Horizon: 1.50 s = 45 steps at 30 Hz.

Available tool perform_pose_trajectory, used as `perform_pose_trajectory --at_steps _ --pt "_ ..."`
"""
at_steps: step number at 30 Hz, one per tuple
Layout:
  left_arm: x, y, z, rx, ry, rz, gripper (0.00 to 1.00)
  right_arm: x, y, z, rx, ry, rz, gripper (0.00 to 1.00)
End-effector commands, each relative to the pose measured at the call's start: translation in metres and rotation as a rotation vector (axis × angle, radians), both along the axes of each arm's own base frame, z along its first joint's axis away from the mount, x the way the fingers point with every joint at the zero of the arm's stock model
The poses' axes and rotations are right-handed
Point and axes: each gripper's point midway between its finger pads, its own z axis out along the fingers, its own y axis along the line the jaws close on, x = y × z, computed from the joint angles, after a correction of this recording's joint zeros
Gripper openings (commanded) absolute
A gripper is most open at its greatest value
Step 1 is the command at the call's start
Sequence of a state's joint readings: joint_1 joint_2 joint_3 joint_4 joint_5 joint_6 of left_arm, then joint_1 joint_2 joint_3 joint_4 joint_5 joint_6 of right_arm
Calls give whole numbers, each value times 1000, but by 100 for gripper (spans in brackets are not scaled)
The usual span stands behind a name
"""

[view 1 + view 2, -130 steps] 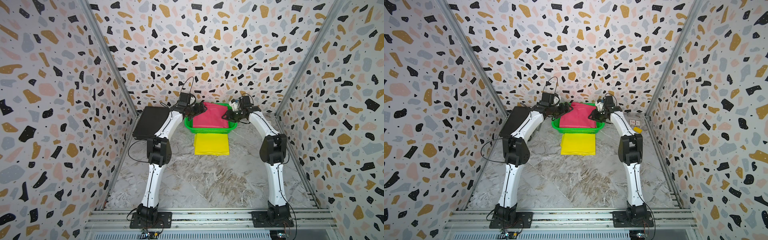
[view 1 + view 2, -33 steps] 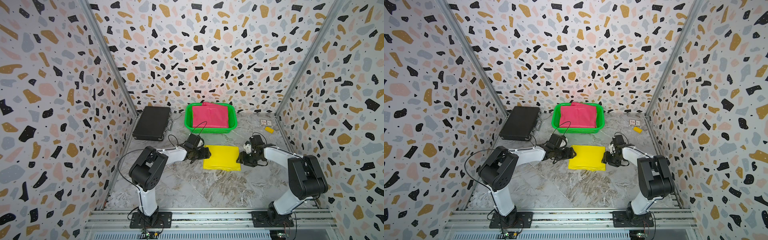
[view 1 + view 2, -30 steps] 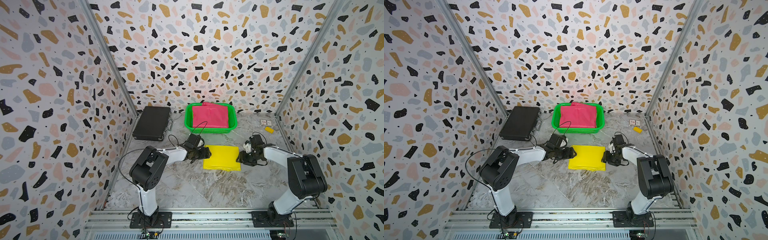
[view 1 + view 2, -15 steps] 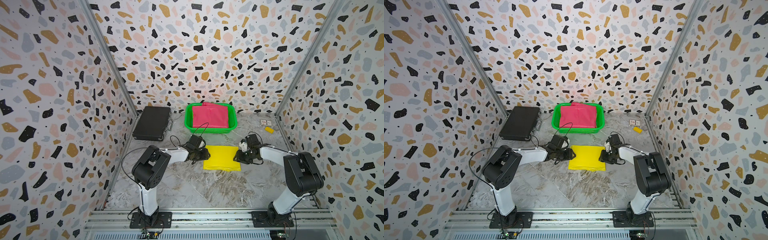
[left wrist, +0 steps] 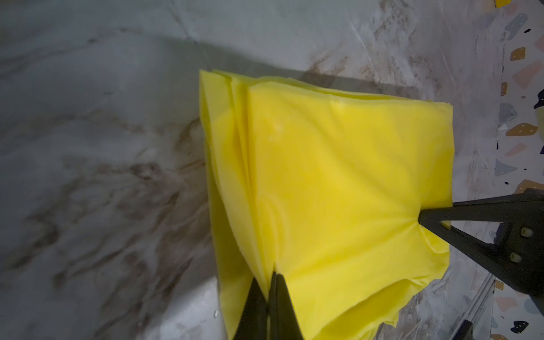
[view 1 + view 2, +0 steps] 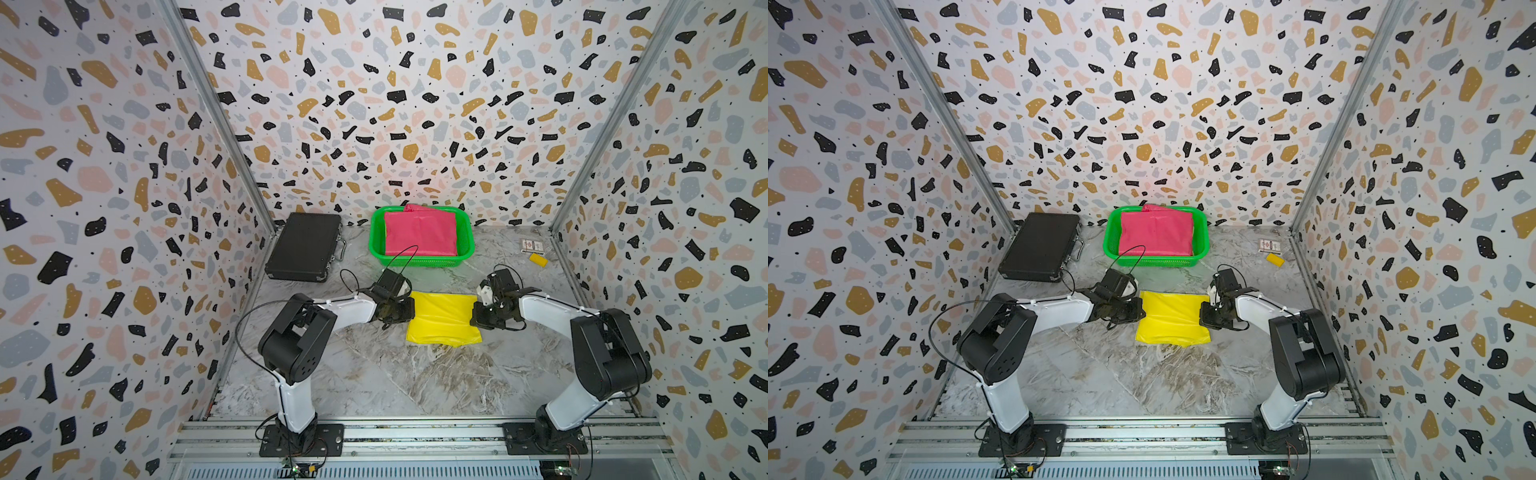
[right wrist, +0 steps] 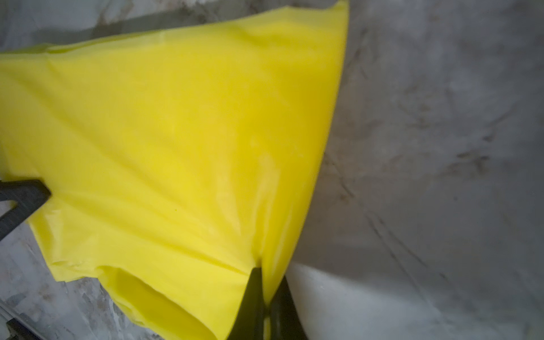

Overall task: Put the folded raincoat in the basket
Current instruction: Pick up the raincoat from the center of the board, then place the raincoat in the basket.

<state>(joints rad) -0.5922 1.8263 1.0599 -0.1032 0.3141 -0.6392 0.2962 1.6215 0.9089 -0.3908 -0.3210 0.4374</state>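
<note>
1. Left arm [image 6: 349, 309] and right arm [image 6: 548, 309]: glossy white link shells between bulky black joint housings [image 6: 297, 345].
2. Each rises from a flat black base plate [image 6: 328, 440] with small bolts.
3. Thin black cables [image 6: 237, 332] loop loosely off the left arm's joints, and shorter loops show on the right.
4. Both wrist heads are black, and the right one bears a small white block [image 6: 484, 291].
5. Left gripper [image 5: 272, 272] and right gripper [image 5: 422, 220]: matte black fingers tapering to points. The right's is a hollow triangle with two pale screws [image 5: 522, 232].
</note>
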Motion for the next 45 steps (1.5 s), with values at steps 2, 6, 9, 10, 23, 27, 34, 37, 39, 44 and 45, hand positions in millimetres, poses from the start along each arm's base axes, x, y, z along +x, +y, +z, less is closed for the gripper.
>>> perform_pose_trajectory --at_steps 2,6,9,10,23,27,34,37,39,44,45 --pt "3 -3 41 -17 -67 -15 0 2 0 37 -4 -61 9 0" --pt "2 -1 64 -14 -86 -24 0 7 4 65 25 -109 14 0" --pt "5 -4 84 -18 -112 -51 0 14 7 88 41 -155 16 0" --pt "7 -4 91 -4 -121 -54 0 17 7 97 40 -172 16 0" --pt "86 -7 187 -32 -232 -32 0 104 40 190 177 -317 32 0" --pt "124 8 198 -76 -244 15 0 138 44 196 211 -329 24 0" --pt "183 20 208 -139 -297 48 0 195 54 192 275 -335 22 0" --pt "205 19 205 -166 -309 56 0 216 56 184 310 -323 17 0" --pt "218 18 195 -178 -301 62 0 228 57 176 332 -311 13 0" --pt "243 28 167 -189 -284 110 0 254 58 149 329 -297 6 0" --pt "247 31 163 -192 -283 119 0 258 58 144 330 -293 6 0"
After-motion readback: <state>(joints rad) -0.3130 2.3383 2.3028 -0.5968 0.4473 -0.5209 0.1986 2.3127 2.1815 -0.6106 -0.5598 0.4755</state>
